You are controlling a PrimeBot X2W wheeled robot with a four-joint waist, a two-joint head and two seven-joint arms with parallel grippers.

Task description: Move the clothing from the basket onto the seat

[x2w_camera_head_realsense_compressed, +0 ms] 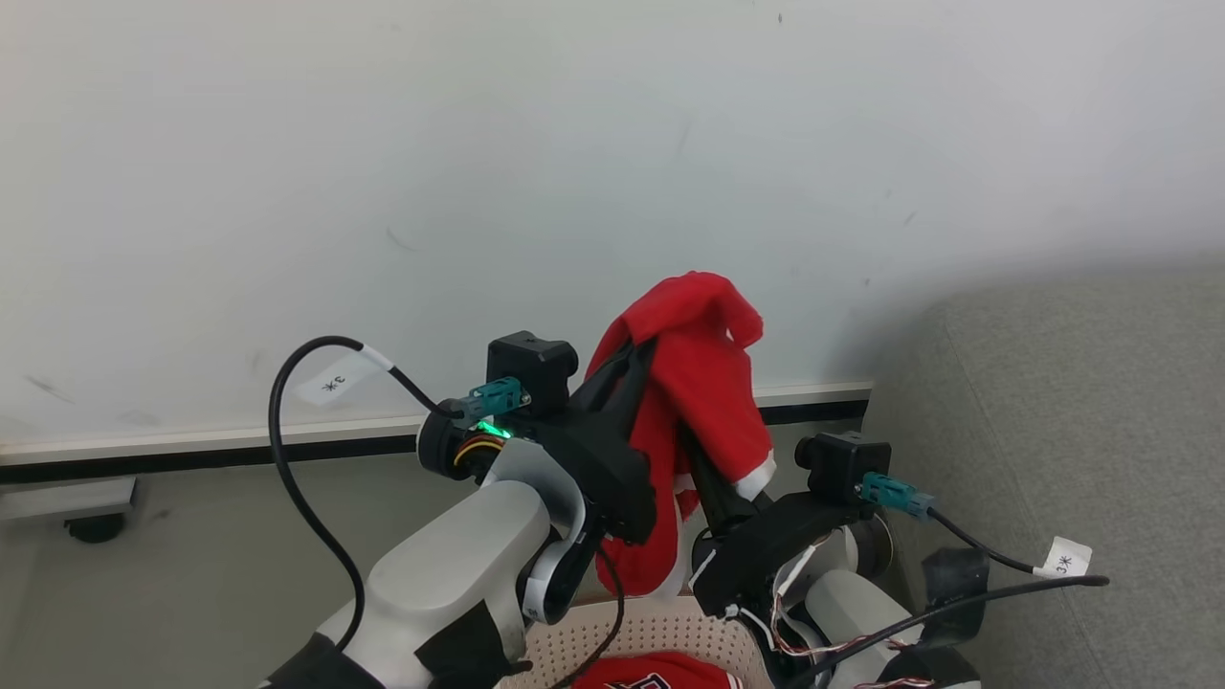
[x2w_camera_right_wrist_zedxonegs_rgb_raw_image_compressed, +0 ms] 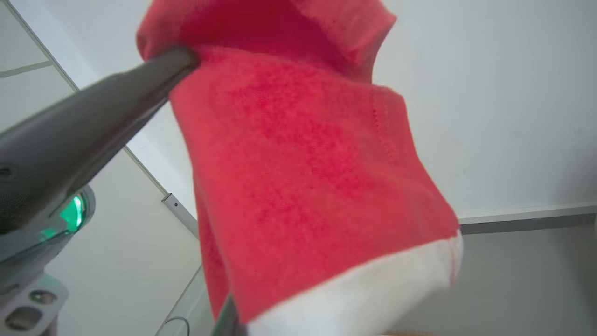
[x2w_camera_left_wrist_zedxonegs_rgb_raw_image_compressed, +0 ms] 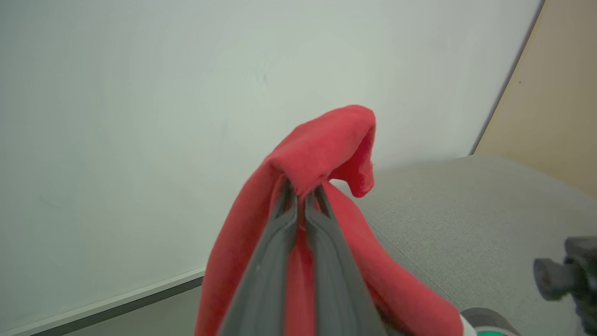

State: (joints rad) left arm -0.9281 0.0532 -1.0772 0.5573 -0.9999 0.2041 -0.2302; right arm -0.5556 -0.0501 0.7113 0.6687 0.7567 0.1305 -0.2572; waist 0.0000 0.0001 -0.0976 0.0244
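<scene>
The left fingers [x2w_camera_left_wrist_zedxonegs_rgb_raw_image_compressed: 275, 252] are closed together, and their tips pinch a fold of the red jersey [x2w_camera_head_realsense_compressed: 699, 383]. The fabric folds over the tips and falls down on both sides of them. The right fingers [x2w_camera_head_realsense_compressed: 710, 483] go up under the same jersey, near its white trim. The cloth covers them almost fully, so I cannot tell if they are open or closed. In the right wrist view one dark left finger comes from the left side into the top of the jersey.

The jersey hangs in the air, lifted up in front of the pale wall [x2w_camera_head_realsense_compressed: 478, 172]. It is above the basket [x2w_camera_head_realsense_compressed: 660, 627] and does not touch the sofa [x2w_camera_head_realsense_compressed: 1072, 431]. The grey sofa stands to the right of both arms. Inside the basket a second red piece [x2w_camera_head_realsense_compressed: 660, 677] with white trim lies, at the lower edge of the head view. Left of the arms is grey floor [x2w_camera_head_realsense_compressed: 191, 555].
</scene>
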